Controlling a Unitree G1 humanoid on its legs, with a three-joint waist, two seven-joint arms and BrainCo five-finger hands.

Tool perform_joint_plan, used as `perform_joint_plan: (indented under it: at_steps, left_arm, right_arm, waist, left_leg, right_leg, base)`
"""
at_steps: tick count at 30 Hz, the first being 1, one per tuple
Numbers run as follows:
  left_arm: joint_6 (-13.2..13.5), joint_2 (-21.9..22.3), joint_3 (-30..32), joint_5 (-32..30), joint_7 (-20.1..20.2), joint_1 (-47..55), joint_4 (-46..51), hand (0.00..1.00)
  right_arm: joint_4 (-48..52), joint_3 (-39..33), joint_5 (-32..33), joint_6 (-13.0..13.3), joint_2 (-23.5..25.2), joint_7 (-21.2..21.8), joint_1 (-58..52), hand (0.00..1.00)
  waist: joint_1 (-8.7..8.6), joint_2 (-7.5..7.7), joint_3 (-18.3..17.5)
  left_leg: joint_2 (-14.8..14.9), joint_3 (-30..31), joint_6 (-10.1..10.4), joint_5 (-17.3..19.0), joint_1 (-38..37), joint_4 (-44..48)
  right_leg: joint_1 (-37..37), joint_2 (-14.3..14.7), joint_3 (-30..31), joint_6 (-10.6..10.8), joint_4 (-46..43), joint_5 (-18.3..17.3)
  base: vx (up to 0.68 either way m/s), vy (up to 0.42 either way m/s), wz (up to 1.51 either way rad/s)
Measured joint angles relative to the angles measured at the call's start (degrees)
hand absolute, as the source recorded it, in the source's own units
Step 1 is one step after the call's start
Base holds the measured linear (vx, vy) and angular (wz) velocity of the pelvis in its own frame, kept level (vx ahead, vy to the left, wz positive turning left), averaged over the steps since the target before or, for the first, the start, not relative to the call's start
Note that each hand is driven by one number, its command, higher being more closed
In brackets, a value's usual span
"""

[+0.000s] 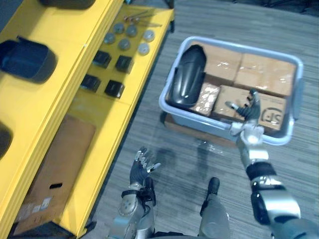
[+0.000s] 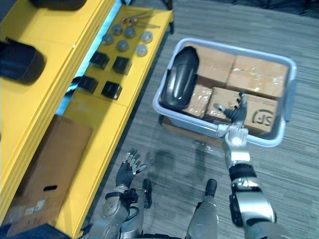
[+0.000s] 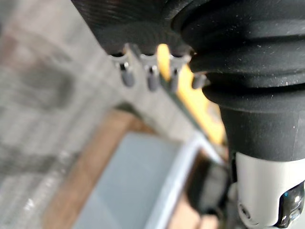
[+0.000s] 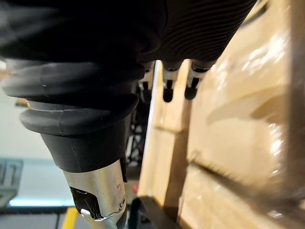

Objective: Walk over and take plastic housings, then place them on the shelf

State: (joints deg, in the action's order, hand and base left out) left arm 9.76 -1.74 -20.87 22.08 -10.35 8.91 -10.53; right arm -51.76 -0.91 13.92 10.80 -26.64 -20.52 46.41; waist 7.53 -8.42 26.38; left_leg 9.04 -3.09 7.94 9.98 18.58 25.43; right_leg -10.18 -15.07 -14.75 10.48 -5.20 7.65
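Observation:
A black plastic housing (image 1: 187, 75) lies in the left end of a grey bin (image 1: 297, 102) standing on a cardboard box, leaning on cardboard boxes (image 1: 264, 74). My right hand (image 1: 247, 110) reaches over the bin's near rim, open, fingers spread above a box and to the right of the housing, holding nothing. My left hand (image 1: 141, 168) hangs low over the floor beside the yellow shelf (image 1: 70, 64), open and empty. Other dark housings (image 1: 26, 59) rest on the shelf's upper level at the left.
The shelf's lower level holds small black blocks (image 1: 108, 74), grey discs (image 1: 127, 37) and thin rods (image 1: 142, 19). A flat cardboard sheet (image 1: 57, 174) lies on its near part. Grey striped floor (image 1: 179, 159) runs between the shelf and the bin.

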Motion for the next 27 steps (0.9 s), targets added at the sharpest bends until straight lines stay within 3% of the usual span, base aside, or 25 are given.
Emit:
perform_joint_plan:
  at_steps: [7,14,19,25,26,27]
  left_arm:
    - [-0.44,-0.06,-2.77,0.62,1.86,0.08,-4.05,0.0]
    - [-0.1,-0.14,-4.95,3.52,2.19,0.08,-6.71,0.0]
    - [0.47,-0.06,-6.33,5.23,2.09,-0.43,-7.57,0.0]
    - [2.27,0.39,-7.9,8.79,2.08,-2.98,-10.5,0.0]
    - [2.32,0.47,-7.97,9.19,2.09,-3.28,-10.74,0.0]
    - [2.3,0.46,-8.01,9.46,2.09,-3.58,-10.9,0.0]
  right_arm:
    - [-7.94,4.07,0.09,-2.49,-6.4,-0.69,9.6,0.0]
    - [-12.14,6.63,1.08,-5.54,-10.17,-1.66,12.85,0.0]
    - [-15.29,6.7,1.1,-11.01,-12.6,-4.64,14.01,0.0]
    - [-17.44,9.51,1.2,-15.92,-17.66,-1.46,16.08,0.0]
    - [-17.45,10.39,1.24,-16.35,-18.63,-0.5,16.5,1.0]
    - [-17.55,10.76,1.49,-16.91,-19.52,0.77,16.82,1.0]
  waist:
    - [4.03,-2.93,1.57]
    - [6.05,-3.87,1.99]
    - [7.49,-4.16,1.8]
    - [9.5,-5.45,0.9]
    - [9.74,-5.61,0.78]
    - [10.08,-5.69,0.73]
  left_leg:
    - [-1.07,2.54,-1.36,0.99,4.39,4.64]
    - [-1.53,2.88,-1.97,1.56,7.98,7.28]
    - [-1.63,3.13,-1.86,1.31,9.22,7.31]
    - [-2.24,4.06,-1.95,1.22,12.62,8.27]
    - [-2.46,4.09,-1.95,1.22,12.84,8.27]
    - [-2.56,4.12,-1.96,1.23,13.01,8.32]
  right_leg:
    - [-2.16,-1.55,-3.88,-0.15,-3.44,-0.2]
    - [-4.88,-2.44,-4.56,-0.52,-5.07,-0.48]
    - [-6.13,-2.76,-5.44,-0.61,-5.29,-0.49]
    - [-9.97,-3.63,-5.87,-0.44,-7.17,-0.37]
    - [-10.18,-3.84,-5.96,-0.44,-7.18,-0.37]
    - [-10.28,-3.93,-5.98,-0.44,-7.18,-0.38]
  base:
    - [-0.05,0.046,0.15]
    - [-0.09,0.058,0.02]
    - [-0.03,0.027,0.01]
    - [0.03,0.042,0.0]
    - [0.02,0.044,0.07]
    - [0.0,0.047,0.05]
